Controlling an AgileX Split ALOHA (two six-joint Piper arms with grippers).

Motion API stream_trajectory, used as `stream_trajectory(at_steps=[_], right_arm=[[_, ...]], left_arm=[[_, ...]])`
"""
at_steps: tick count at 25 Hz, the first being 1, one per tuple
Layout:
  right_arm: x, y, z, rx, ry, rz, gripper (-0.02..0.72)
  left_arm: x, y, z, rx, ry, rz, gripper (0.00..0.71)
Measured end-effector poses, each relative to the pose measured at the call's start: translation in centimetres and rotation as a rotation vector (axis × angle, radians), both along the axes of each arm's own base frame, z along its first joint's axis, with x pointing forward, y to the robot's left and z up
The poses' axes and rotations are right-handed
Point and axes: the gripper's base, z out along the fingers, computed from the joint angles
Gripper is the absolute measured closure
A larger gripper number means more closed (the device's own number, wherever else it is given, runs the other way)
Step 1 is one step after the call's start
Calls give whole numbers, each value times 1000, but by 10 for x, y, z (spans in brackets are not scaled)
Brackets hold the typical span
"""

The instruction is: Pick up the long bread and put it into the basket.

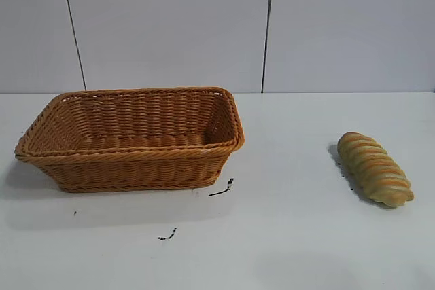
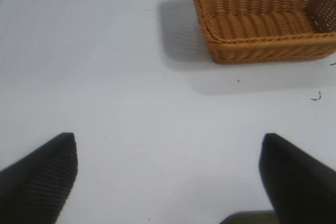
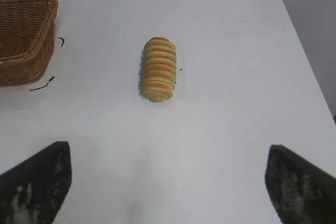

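Progress: nothing is done yet; the whole pick and place is left.
Long bread [image 3: 158,68]: lies on the table [image 1: 292,236], ahead of the right gripper [image 3: 168,182] and roughly centred between its jaws, well apart from them.
Right gripper: jaws spread wide, holding nothing.
Left gripper [image 2: 168,174]: jaws spread, nothing between them; seemingly parked.
Basket [image 1: 61,156]: looks empty, though its near inner corner is hidden; ahead of the left jaws, well apart from the bread.
Left to do: reach, close on the loaf, lift, carry, release.
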Motion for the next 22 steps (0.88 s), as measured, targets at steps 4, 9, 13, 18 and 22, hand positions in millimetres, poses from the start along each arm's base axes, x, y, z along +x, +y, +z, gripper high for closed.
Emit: stream_trajectory(at_steps=[4, 9, 13, 18, 22], right_arm=[[0, 0, 0, 0, 0, 0, 13], [0, 0, 0, 0, 0, 0, 13], [7, 0, 1, 7, 50, 4, 13], [50, 0, -4, 54, 319, -5, 13], [105, -1, -29, 80, 668, -10, 13]], left_arm=[[0, 0, 0, 0, 0, 0, 17], [0, 0, 0, 0, 0, 0, 17], [0, 0, 0, 0, 0, 0, 17], [0, 0, 0, 0, 0, 0, 17], [0, 0, 0, 0, 0, 0, 17]])
